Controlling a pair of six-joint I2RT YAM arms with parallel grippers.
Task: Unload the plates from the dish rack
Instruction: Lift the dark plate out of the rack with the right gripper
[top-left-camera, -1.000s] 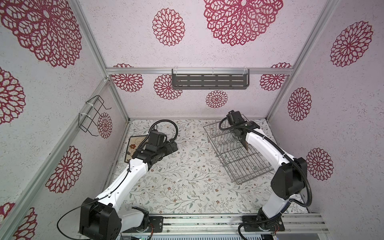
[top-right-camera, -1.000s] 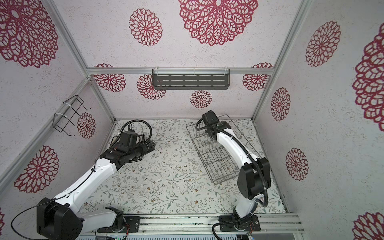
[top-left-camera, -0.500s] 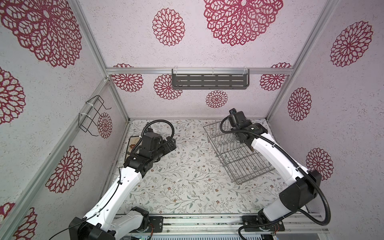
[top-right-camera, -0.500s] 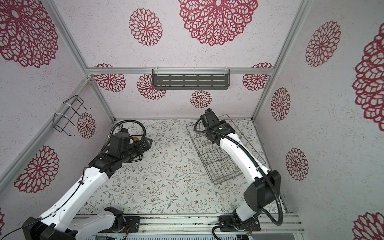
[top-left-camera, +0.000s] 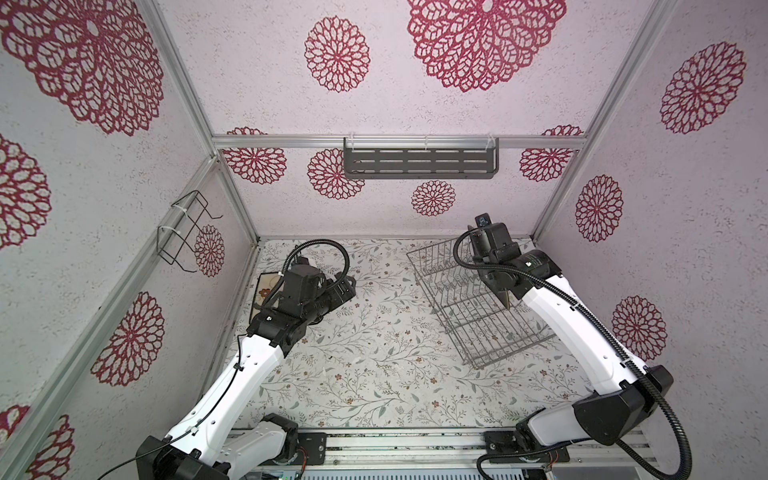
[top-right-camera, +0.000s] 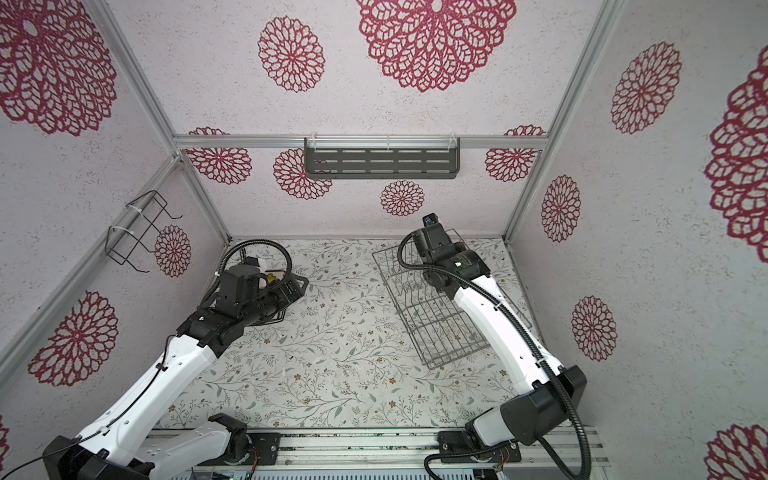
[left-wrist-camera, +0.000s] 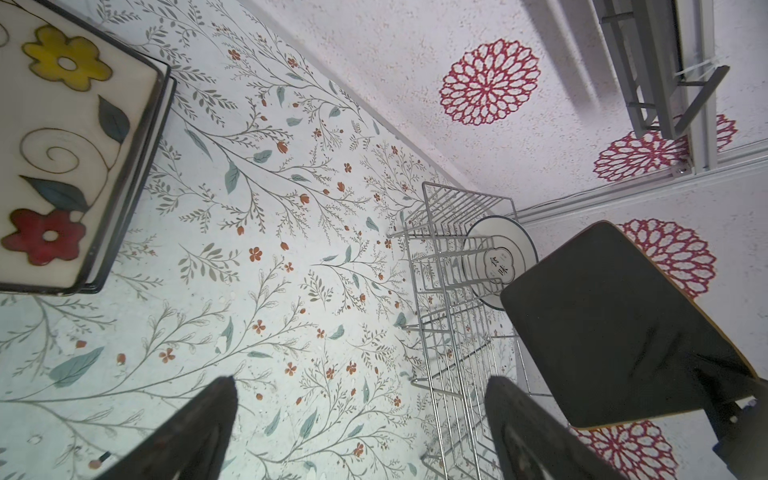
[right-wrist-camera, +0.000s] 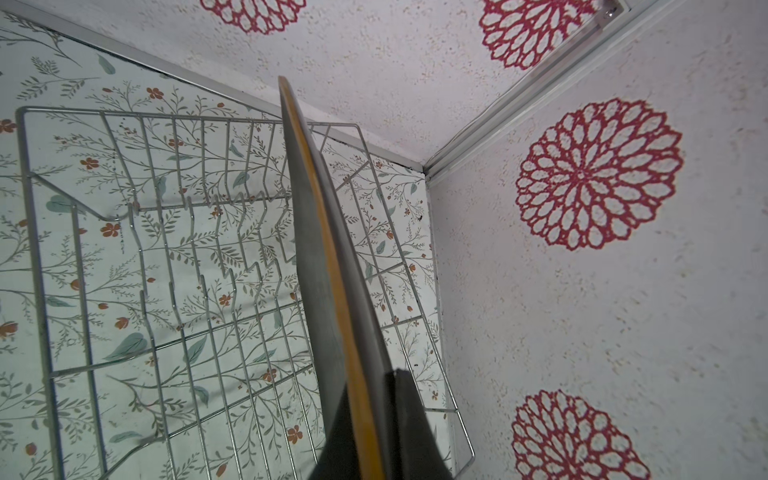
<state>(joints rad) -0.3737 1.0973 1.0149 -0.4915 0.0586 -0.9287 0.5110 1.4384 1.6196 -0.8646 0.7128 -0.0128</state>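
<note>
Black plate (left-wrist-camera: 615, 332) clamped by right gripper (right-wrist-camera: 370, 424), held above dish rack (top-left-camera: 478, 332). Round white plate (left-wrist-camera: 498, 262) stood inside rack. Left gripper (left-wrist-camera: 360, 384) spread open, well apart from rack, as is floral plate (left-wrist-camera: 62, 145).

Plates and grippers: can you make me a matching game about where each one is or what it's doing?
Things:
1. black plate
2. round plate
3. flower plate
4. left gripper

Places or states:
A. standing in the rack
B. open, holding nothing
C. pinched in the right gripper
D. lying flat, face up, at the left side of the table

Pairs: 1-C, 2-A, 3-D, 4-B
</note>
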